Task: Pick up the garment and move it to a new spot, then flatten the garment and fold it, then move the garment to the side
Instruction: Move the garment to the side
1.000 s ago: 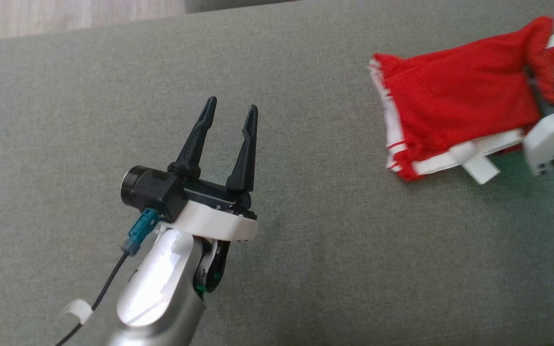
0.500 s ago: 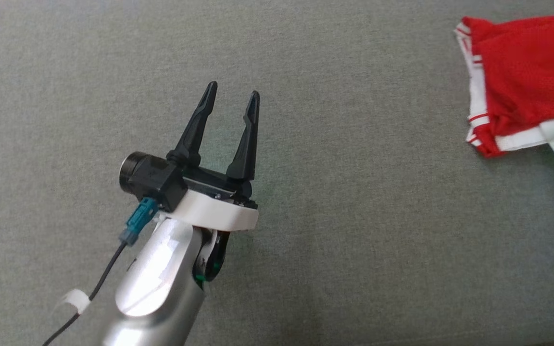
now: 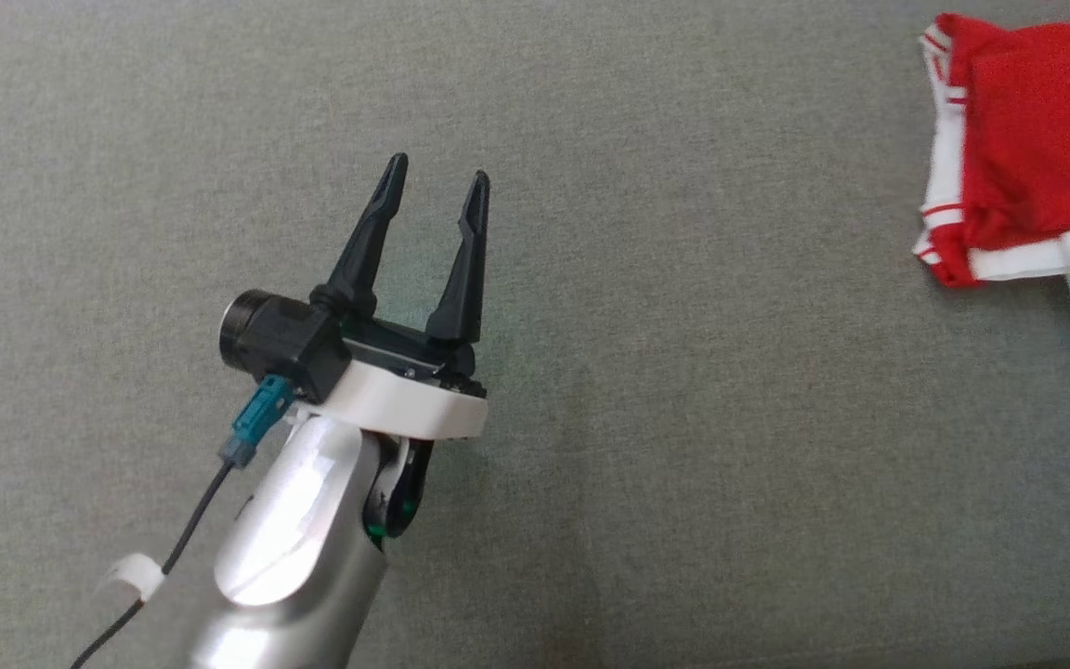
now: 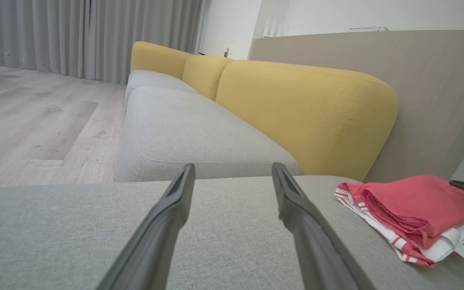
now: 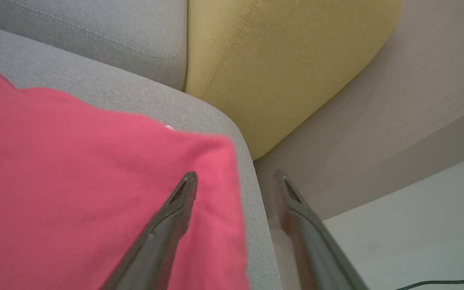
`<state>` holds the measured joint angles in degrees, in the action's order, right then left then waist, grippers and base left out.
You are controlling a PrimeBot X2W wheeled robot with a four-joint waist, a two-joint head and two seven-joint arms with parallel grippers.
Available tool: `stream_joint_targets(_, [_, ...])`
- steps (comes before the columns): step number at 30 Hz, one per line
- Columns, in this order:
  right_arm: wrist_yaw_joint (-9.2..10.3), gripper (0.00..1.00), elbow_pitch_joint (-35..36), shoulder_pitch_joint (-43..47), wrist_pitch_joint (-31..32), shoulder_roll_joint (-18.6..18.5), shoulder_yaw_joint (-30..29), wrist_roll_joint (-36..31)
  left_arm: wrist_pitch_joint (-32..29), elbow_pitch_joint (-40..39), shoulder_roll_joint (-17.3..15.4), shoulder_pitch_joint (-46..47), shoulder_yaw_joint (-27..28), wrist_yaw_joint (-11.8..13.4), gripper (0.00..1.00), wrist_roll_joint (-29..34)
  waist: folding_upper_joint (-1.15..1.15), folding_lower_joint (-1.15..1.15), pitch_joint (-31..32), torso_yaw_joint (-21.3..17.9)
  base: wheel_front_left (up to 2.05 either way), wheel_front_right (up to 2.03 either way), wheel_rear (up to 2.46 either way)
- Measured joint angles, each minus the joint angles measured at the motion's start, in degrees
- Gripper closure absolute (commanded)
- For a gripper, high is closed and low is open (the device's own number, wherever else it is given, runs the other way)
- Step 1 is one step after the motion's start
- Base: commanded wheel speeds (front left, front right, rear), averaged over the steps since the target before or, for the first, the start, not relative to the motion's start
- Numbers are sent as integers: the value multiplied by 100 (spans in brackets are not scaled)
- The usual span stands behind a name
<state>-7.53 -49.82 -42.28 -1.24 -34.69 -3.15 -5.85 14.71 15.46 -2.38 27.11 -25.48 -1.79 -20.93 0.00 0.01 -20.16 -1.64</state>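
The garment [image 3: 1037,149] (red, with white striped trim) lies folded flat on the grey cushion [image 3: 684,279], near its edge.

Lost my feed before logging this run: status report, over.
Left gripper open over grey cushion, apart from red garment. Right gripper open above garment's edge. Garment folded, lying at cushion's right end. No obstruction seen.

A grey seat cushion [image 3: 684,465] bears a folded red-and-white garment [image 3: 1032,139] near one corner.
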Motion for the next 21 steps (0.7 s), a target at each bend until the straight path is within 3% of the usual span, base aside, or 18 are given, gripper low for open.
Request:
stream_joint_targets(11, [0, 0, 505, 3, -491, 894, -303, -127, 0, 29, 4, -97, 457, -31, 0, 93, 0, -1, 592, -74, 0, 0, 0])
stream_joint_targets(21, [0, 0, 1602, 564, -783, 2060, 15, 872, 0, -7, 3, -854, 1026, -65, 0, 182, 0, -2, 1348, -14, 0, 0, 0])
